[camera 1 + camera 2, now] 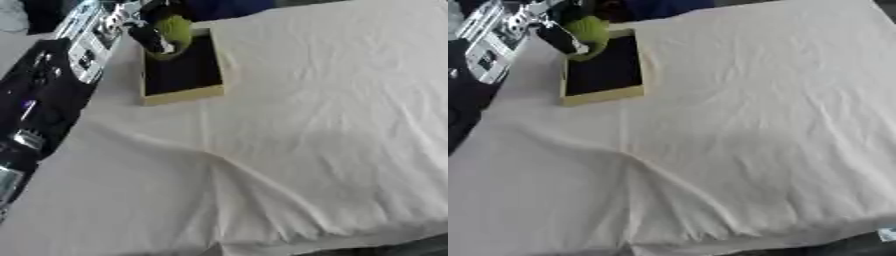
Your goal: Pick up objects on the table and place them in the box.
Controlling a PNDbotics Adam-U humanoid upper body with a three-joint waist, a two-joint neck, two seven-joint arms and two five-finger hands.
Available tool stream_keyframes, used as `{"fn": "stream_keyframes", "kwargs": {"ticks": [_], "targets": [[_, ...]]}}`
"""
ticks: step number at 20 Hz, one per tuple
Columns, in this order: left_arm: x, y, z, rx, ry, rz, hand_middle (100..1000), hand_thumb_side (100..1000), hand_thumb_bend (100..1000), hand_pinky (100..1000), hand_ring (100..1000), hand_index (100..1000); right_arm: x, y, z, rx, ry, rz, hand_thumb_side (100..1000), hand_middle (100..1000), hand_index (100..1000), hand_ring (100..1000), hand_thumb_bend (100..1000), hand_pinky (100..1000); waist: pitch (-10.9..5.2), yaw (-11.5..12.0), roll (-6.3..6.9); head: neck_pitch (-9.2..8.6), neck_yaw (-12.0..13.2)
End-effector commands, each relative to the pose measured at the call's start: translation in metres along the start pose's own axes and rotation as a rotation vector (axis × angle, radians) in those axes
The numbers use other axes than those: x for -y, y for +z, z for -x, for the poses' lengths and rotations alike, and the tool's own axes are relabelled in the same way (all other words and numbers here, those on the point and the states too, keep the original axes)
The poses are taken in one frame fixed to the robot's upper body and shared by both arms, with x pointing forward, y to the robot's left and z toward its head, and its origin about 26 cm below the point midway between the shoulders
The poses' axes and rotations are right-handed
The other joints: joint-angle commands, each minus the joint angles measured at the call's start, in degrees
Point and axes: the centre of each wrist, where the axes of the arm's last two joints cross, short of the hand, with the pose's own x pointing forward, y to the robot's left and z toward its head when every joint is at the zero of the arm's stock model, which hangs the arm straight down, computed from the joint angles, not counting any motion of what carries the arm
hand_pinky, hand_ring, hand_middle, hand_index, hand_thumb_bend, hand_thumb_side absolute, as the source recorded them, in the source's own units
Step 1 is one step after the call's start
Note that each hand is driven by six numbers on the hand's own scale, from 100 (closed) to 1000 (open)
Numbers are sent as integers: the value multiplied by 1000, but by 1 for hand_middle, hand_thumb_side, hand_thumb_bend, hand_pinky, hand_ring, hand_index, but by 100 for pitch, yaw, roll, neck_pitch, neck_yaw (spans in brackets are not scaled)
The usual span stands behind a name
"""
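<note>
A shallow box (186, 94) with a tan rim and a dark inside lies at the upper left of the white-clothed table. My left arm runs up the left side. Its hand (150, 39) hovers over the box's far end with its fingers curled round a green rounded object (178, 29), which sits just above the box's far edge. The same green object (590, 28) and box (604, 96) show in the right eye view. My right hand appears in neither view.
The white cloth (315, 130) covers the table in creases, with a ridge running down the middle. Dark and blue things (219, 7) lie beyond the table's far edge. The table's near edge runs along the bottom.
</note>
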Motion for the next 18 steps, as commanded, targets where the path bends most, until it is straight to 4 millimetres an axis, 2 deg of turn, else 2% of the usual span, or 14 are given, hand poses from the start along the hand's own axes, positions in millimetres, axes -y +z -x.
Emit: {"fn": "stream_keyframes", "kwargs": {"ticks": [1,2,3,4,5,6,11,16,17,18], "targets": [[-10,0,5,13,-48,-19,502,100,792,518,605,613,1,-3,-7,18,19,-15,648,562,890,533,100,712,-97,4,-57,28,3],[-9,0,6,16,-61,-15,502,100,792,518,605,613,1,-3,-6,18,19,-15,648,562,890,533,100,712,-96,6,-59,28,0],[-8,0,7,19,-73,-11,688,100,762,697,785,790,1,-3,-6,18,18,-15,648,562,890,533,100,712,-95,7,-59,28,-3],[-7,0,8,23,-90,-5,710,100,754,720,804,815,1,-3,-6,17,18,-16,648,562,890,533,100,712,-92,10,-59,28,-7],[-6,0,9,25,-103,-1,775,100,762,790,863,877,1,-3,-6,17,18,-16,648,562,891,533,100,712,-91,12,-60,28,-9],[-6,0,9,31,-118,1,799,100,781,814,881,890,1,-3,-6,16,17,-16,648,562,891,533,100,712,-90,15,-59,28,-15],[-7,2,11,33,-171,-1,883,100,868,875,929,938,1,-3,-6,16,16,-17,648,562,891,534,100,713,-92,26,-62,28,-31],[-8,3,11,5,-208,-16,871,100,866,853,907,931,1,-3,-6,18,15,-17,660,562,891,534,100,713,-96,28,-67,28,-32],[-17,4,11,-2,-213,-45,819,100,647,827,889,879,1,-3,-6,18,16,-15,647,562,891,534,100,713,-104,47,-77,28,-67],[-32,6,11,-8,-200,-100,810,100,567,821,885,875,1,-3,-7,20,17,-14,646,562,890,534,100,713,-103,61,-84,28,-90]]}}
